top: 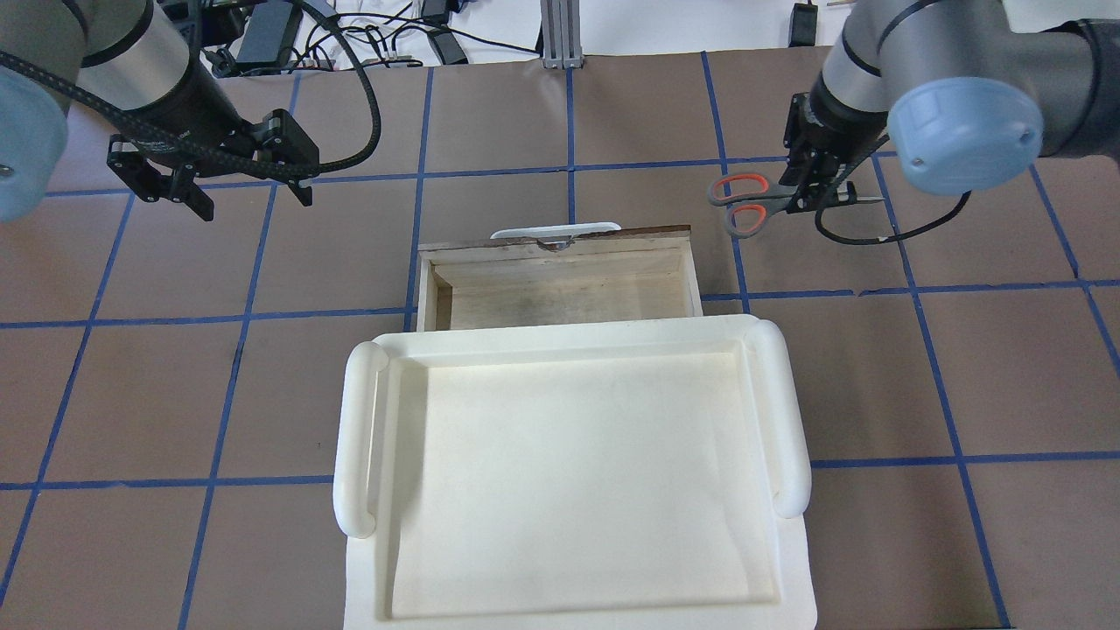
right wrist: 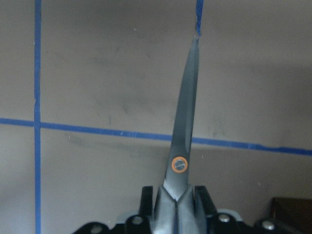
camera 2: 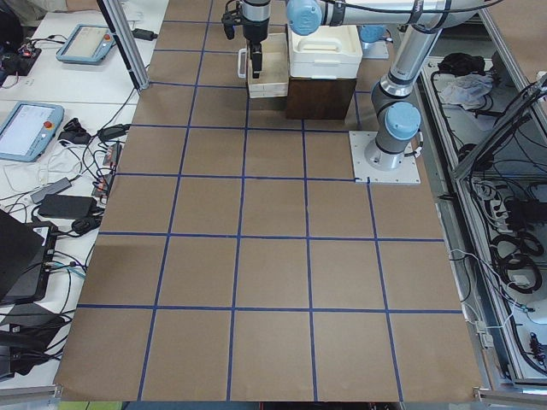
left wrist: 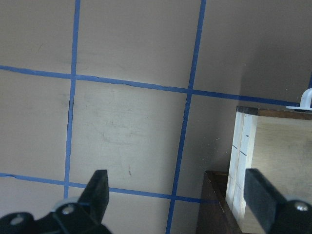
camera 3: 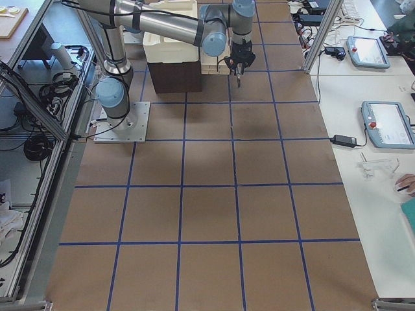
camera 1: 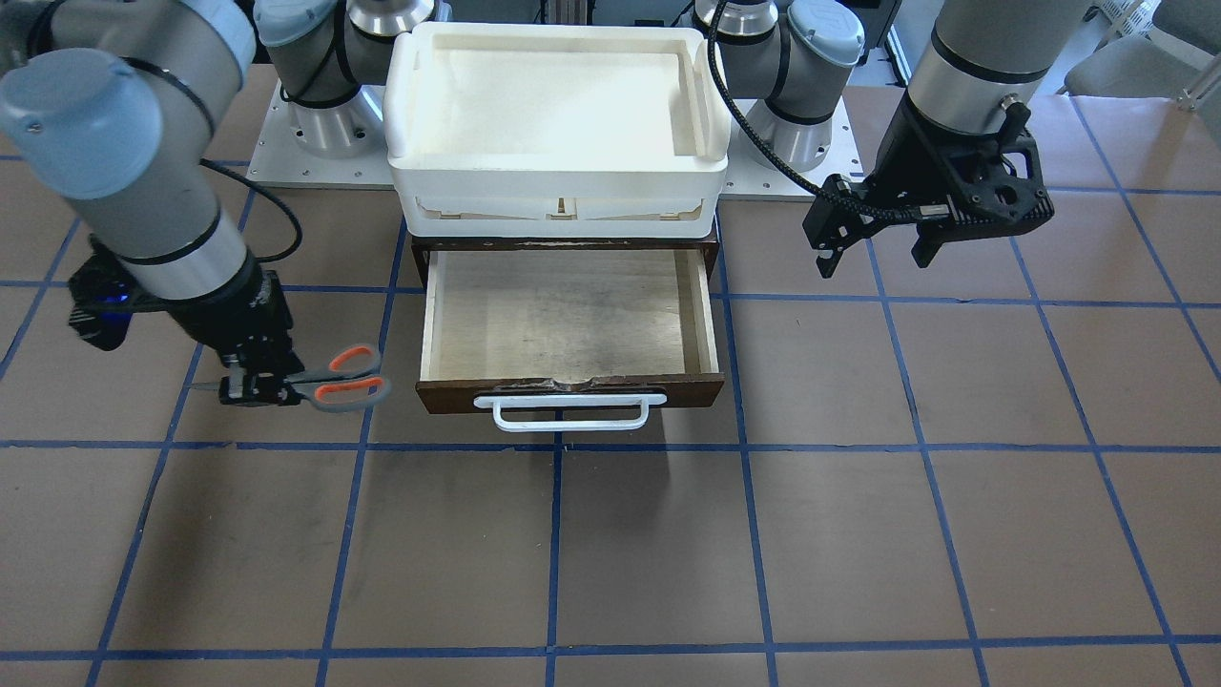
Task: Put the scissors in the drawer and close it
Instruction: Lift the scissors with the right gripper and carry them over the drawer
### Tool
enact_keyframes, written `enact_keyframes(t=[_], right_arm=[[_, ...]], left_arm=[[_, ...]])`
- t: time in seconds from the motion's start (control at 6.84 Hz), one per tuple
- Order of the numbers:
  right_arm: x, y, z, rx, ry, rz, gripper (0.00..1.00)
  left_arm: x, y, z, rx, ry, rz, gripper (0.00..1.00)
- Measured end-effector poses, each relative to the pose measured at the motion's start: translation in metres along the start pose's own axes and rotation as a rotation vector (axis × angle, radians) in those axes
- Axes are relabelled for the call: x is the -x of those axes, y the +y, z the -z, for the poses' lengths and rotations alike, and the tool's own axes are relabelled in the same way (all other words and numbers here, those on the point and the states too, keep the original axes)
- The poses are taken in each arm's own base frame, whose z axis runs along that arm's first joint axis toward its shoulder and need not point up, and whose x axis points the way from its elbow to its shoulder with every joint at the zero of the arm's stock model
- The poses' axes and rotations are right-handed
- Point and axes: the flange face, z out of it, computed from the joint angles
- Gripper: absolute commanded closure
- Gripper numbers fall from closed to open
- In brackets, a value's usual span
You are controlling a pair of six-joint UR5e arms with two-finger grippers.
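Observation:
The scissors (camera 1: 345, 379) have grey handles with orange-red loops and lie level, handles toward the drawer. My right gripper (camera 1: 250, 389) is shut on them just behind the pivot, above the table beside the drawer. They also show in the overhead view (top: 744, 203), with the right gripper (top: 814, 194) beside them. In the right wrist view the closed blades (right wrist: 186, 122) point away from the fingers (right wrist: 203, 204). The dark wooden drawer (camera 1: 569, 393) is pulled open with its pale inside bare (top: 569, 293). My left gripper (camera 1: 873, 253) is open and empty, in the air on the drawer's other side (top: 249, 194).
A white plastic tray (top: 350, 437) sits on top of the brown cabinet behind the open drawer. The drawer's white bar handle (camera 1: 570, 412) sticks out toward the table's middle. The table is brown paper with blue tape lines. Both arm bases (camera 1: 320, 124) stand behind the cabinet.

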Motion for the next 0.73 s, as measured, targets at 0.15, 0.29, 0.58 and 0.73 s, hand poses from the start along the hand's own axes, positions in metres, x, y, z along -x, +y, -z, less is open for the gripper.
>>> enact_keyframes(t=[0.15,0.29,0.58,0.73], right_arm=[[0.000,0.039,0.006,0.007,-0.014,-0.017,1.00],[0.000,0.071,0.008,0.013,-0.020,-0.031,1.00],[-0.003,0.143,0.004,0.028,-0.037,-0.044,1.00],[-0.005,0.171,0.003,0.040,-0.041,-0.064,1.00]], left_arm=[[0.000,0.000,0.000,0.001,0.000,0.000,0.00],[0.000,0.000,0.000,0.001,-0.001,0.000,0.00],[0.000,0.000,0.000,0.002,-0.002,0.000,0.00],[0.000,0.000,-0.001,0.003,-0.002,0.000,0.00]])
